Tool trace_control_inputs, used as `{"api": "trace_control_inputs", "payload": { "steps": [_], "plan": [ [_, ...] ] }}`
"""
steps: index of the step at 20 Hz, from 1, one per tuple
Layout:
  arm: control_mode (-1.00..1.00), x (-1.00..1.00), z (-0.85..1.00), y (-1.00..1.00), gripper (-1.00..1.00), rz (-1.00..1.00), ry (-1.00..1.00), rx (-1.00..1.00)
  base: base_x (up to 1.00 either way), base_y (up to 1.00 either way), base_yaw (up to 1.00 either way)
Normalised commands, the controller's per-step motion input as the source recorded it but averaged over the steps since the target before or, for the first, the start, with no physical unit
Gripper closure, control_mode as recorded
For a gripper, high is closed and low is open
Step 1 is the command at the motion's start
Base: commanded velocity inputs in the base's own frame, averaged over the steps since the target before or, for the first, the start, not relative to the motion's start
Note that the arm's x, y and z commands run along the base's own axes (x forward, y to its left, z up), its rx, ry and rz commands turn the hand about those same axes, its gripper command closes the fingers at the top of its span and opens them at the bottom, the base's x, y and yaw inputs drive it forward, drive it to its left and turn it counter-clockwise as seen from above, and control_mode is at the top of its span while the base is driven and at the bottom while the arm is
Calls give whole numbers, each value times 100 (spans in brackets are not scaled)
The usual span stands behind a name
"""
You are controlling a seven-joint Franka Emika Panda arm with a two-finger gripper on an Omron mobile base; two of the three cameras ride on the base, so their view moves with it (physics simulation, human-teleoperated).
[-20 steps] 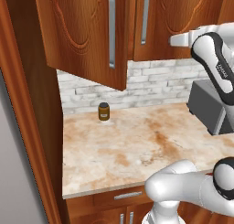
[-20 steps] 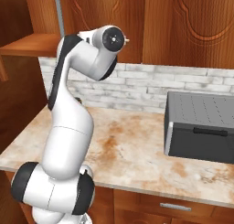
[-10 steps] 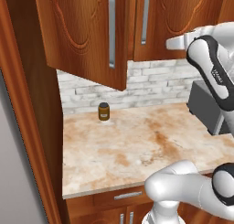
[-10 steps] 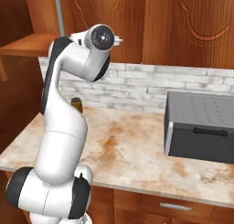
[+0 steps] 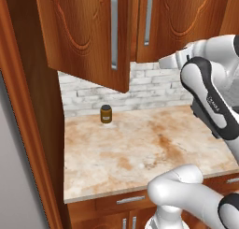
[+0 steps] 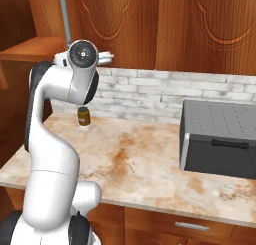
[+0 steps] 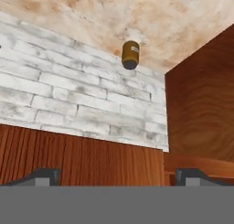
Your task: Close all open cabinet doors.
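Arm [image 5: 205,90] farther left than before

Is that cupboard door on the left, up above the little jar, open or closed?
Open. In the left base view the left cabinet door swings out over the counter, its lower edge hanging forward of the neighbouring door.

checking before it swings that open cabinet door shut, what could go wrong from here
The open cabinet door juts out over the counter, and the gripper faces the brick wall, not the door, so a push may glance off its edge or handle. A low arm sweep could knock over the small jar standing below.
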Motion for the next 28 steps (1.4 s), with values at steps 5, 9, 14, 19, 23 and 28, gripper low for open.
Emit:
{"api": "trace_control_inputs", "payload": {
  "steps": [5,9,14,19,23,28],
  "plan": [
    [-100,-45,-18,9,-100,0,1,-5,0,0,0],
    [-100,-86,-9,13,-100,0,-4,-12,0,0,0],
    [-100,-100,0,19,-100,0,-9,-17,0,0,0],
    [-100,-100,15,12,-100,0,-8,-20,0,0,0],
    [-100,-100,9,10,-100,0,-10,-23,0,0,0],
    [-100,-100,-1,31,-100,0,-10,-22,0,0,0]
  ]
}}
